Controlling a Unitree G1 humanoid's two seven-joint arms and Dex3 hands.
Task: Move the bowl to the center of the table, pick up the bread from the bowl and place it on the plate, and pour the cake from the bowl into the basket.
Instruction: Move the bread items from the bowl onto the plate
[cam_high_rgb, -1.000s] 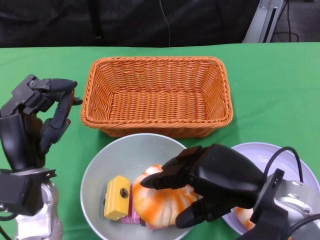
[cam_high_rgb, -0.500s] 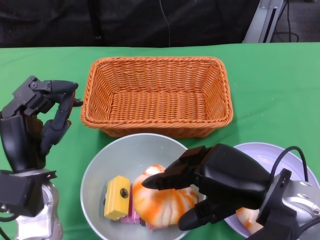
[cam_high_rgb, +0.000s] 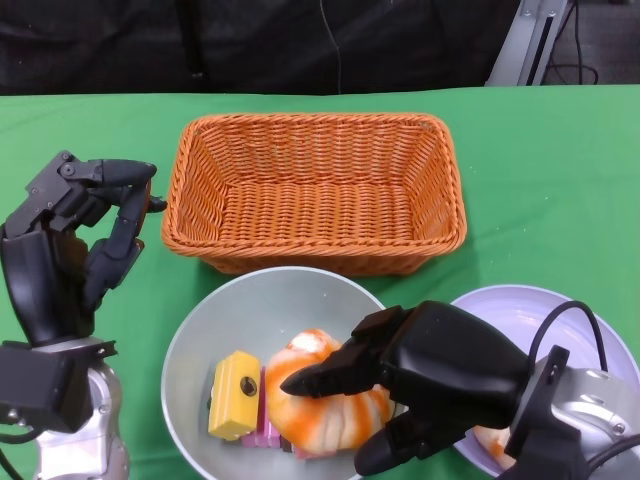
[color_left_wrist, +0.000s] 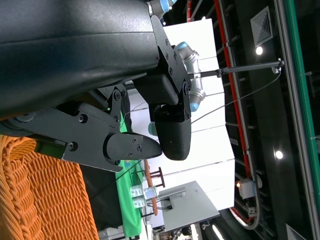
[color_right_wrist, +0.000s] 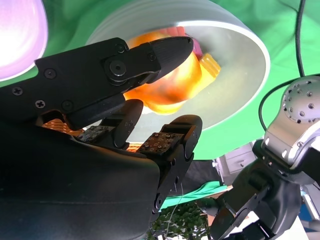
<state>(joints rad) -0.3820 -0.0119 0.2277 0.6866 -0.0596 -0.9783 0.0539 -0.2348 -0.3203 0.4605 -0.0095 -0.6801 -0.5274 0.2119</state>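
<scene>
The grey bowl sits at the table's near middle, just in front of the orange wicker basket. In it lie an orange-and-white bread and a yellow cake block on something pink. My right hand reaches into the bowl from the right, its fingers spread over and beside the bread without closing on it. The right wrist view shows that hand with one finger across the bread and the bowl behind. My left hand is raised left of the basket, loosely curled and holding nothing.
A lavender plate lies at the near right, partly under my right forearm, with an orange piece showing on it. Green cloth covers the table. The left wrist view shows my left hand and the basket's weave.
My right hand has lowered a little onto the bread and drawn slightly toward me. The bread, bowl and left hand have stayed put.
</scene>
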